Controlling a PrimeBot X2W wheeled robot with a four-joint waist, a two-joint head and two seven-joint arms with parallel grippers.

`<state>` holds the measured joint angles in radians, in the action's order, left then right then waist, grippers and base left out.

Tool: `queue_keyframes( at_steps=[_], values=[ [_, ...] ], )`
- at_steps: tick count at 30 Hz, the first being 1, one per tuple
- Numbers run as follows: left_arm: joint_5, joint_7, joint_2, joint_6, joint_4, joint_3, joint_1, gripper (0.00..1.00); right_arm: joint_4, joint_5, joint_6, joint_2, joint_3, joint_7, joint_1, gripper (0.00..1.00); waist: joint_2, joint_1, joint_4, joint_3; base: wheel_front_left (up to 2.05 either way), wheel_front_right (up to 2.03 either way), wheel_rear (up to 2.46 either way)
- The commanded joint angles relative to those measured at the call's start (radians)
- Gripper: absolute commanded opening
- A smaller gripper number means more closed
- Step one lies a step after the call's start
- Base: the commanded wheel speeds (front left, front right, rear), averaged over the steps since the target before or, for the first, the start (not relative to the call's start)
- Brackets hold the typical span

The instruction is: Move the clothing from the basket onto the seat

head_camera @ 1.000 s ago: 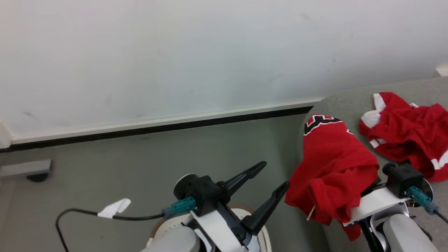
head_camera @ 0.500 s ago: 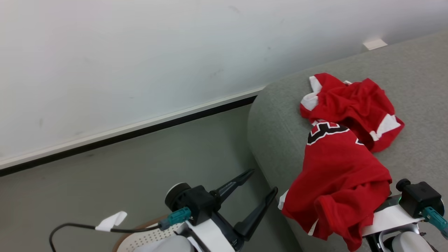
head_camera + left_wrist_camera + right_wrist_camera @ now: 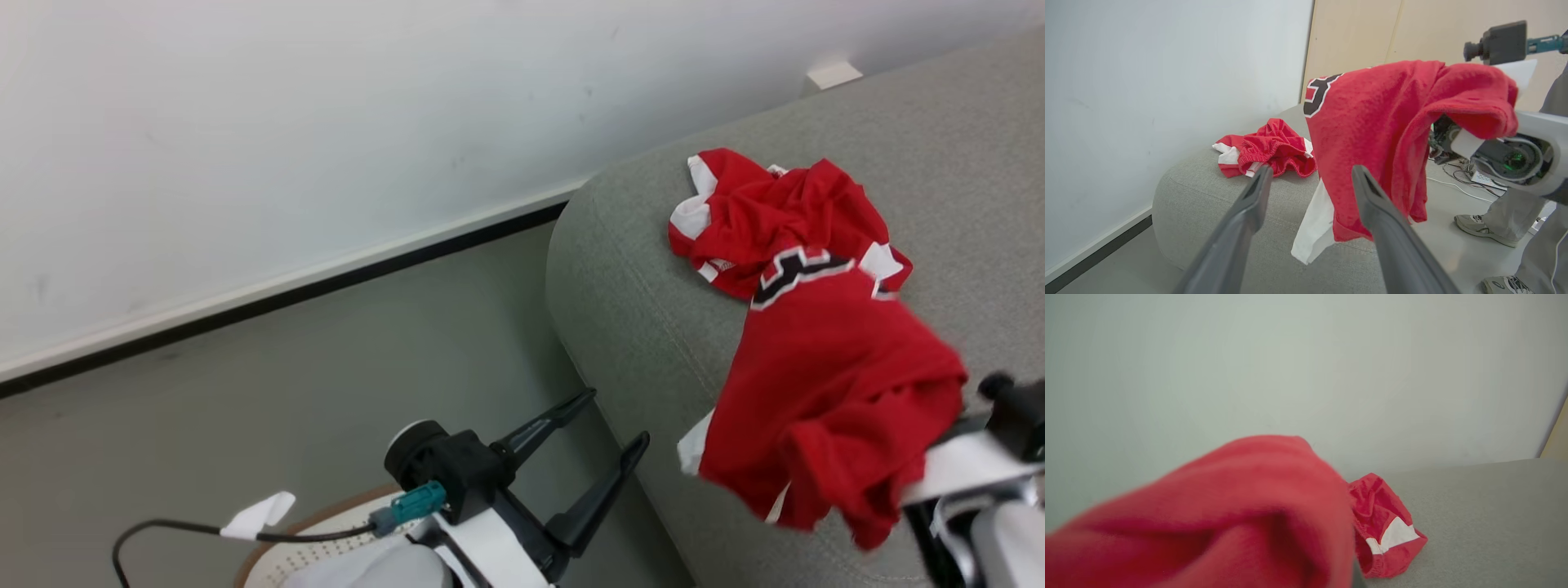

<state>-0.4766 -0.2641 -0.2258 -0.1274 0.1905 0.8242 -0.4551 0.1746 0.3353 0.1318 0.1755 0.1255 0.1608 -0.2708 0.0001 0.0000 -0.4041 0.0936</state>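
Red jersey (image 3: 824,384) marked with black white-edged "3", clamped in closed right hand (image 3: 971,461) above seat (image 3: 637,286), left hand (image 3: 616,418) spread wide, nothing held

I see a white wall (image 3: 326,122) across the upper left, a black-edged skirting board (image 3: 286,286) above the grey floor (image 3: 286,392), and, lower right from my left wrist, a person's grey trainers (image 3: 1479,228) near loose cables (image 3: 1455,185).

Black "3", white-edged, on red jersey (image 3: 1372,134).

White wall (image 3: 245,122), dark skirting strip (image 3: 286,299), grey-green floor (image 3: 326,376)
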Motion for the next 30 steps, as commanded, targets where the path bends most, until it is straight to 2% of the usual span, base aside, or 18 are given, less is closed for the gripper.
queue_keyframes(
  at_steps=[1, 7, 16, 18, 19, 20, 23, 30],
  values=[
    [0.013, 0.000, -0.020, -0.004, -0.005, -0.001, -0.013, 1.00, -0.002, 0.008, -0.002, 0.019, -0.015, -0.013, -0.054, 0.00, -0.0001, 0.0000, 0.006, 0.034, 0.00, 0.00, 0.00],
    [0.006, 0.000, -0.087, -0.004, -0.050, 0.009, -0.048, 1.00, 0.024, 0.001, -0.002, 0.078, -0.101, -0.094, -0.236, 0.00, -0.0001, 0.0000, 0.047, 0.156, 0.00, 0.00, 0.00],
    [-0.013, 0.018, -0.252, -0.003, -0.166, -0.007, -0.106, 1.00, 0.064, -0.060, -0.002, 0.158, -0.331, -0.237, -0.447, 0.00, -0.0001, 0.0000, 0.125, 0.393, 0.00, 0.00, 0.00],
    [-0.013, 0.021, -0.266, -0.003, -0.180, -0.010, -0.114, 1.00, 0.072, -0.076, -0.002, 0.171, -0.355, -0.257, -0.465, 0.00, -0.0001, 0.0000, 0.135, 0.418, 0.00, 0.00, 0.00],
    [-0.019, 0.023, -0.290, -0.003, -0.209, -0.018, -0.130, 1.00, 0.089, -0.108, -0.002, 0.195, -0.408, -0.290, -0.501, 0.00, -0.0001, 0.0000, 0.155, 0.463, 0.00, 0.00, 0.00],
    [-0.019, 0.023, -0.290, -0.003, -0.209, -0.018, -0.130, 1.00, 0.089, -0.108, -0.002, 0.195, -0.408, -0.290, -0.501, 0.00, -0.0001, 0.0000, 0.155, 0.463, 0.00, 0.00, 0.00],
    [-0.022, 0.022, -0.326, -0.003, -0.240, -0.032, -0.151, 1.00, 0.125, -0.208, -0.002, 0.214, -0.497, -0.350, -0.539, 0.00, -0.0001, 0.0000, 0.178, 0.519, 0.00, 0.00, 0.00],
    [-0.033, 0.012, -0.345, -0.003, -0.259, -0.045, -0.171, 1.00, 0.202, -0.397, -0.002, 0.183, -0.574, -0.535, -0.576, 0.00, -0.0001, 0.0000, 0.209, 0.567, 0.00, 0.00, 0.00]
  ],
)
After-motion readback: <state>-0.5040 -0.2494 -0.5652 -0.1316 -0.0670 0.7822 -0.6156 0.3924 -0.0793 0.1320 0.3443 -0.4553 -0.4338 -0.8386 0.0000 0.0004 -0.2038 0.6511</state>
